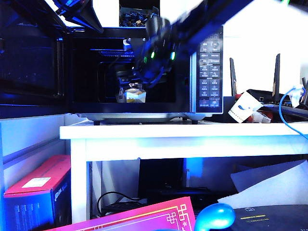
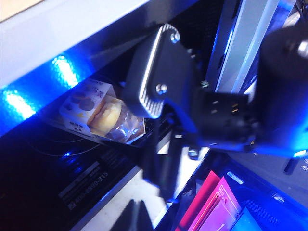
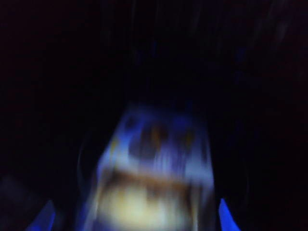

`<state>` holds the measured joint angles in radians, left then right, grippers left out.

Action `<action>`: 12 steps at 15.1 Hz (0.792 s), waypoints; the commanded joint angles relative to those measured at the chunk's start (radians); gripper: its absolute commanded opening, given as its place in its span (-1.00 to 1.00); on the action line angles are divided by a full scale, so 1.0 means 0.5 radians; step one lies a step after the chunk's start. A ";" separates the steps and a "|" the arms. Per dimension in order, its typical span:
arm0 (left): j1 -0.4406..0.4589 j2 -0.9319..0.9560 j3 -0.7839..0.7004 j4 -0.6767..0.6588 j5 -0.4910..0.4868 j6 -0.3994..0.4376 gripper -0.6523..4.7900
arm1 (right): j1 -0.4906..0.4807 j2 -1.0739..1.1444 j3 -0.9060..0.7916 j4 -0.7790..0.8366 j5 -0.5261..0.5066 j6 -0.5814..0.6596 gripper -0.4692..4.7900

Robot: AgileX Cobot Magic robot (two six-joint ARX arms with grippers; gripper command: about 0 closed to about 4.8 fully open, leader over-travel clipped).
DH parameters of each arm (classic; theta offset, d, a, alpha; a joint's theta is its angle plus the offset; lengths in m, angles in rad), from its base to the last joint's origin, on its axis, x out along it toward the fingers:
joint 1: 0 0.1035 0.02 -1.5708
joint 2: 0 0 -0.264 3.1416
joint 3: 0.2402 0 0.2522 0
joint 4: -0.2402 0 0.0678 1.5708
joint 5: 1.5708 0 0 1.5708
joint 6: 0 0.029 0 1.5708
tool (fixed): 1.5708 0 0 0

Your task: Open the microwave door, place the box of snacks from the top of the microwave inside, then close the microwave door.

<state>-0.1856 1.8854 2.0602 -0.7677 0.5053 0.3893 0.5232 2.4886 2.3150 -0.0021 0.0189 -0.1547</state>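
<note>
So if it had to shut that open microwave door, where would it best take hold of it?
Probably the free outer edge of the microwave door, which is swung wide open at the left of the microwave. Coming from its outer side, a tool could push it shut; that edge is farthest from the hinge.

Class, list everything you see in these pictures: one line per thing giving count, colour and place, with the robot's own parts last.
microwave: one, black, on the white table.
door: one, black, swung open at left.
snack box: one, clear with pale yellow contents, inside the microwave.
dark box: one, on top of the microwave.
router: one, black, right of the microwave.
red box: one, under the table at left.
right claw: one, black, open, in the microwave above the snack box.
left claw: one, black, at the upper left by the open door.
</note>
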 commanded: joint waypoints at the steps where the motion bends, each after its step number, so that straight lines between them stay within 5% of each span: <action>1: 0.002 0.014 -0.011 -0.108 0.015 -0.047 -0.78 | 0.021 -0.185 0.018 -0.234 0.001 -0.006 1.00; 10: 0.002 -0.030 0.000 -0.127 0.028 -0.053 -0.78 | 0.047 -0.745 0.019 -1.351 0.018 -0.007 1.00; 12: 0.002 -0.096 0.001 -0.124 0.029 -0.054 -0.78 | 0.045 -0.880 0.021 -1.344 0.038 -0.037 -0.20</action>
<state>-0.1856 1.8561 2.0586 -0.8265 0.5121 0.3706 0.5457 2.0655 2.3234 -0.6914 0.0265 -0.1593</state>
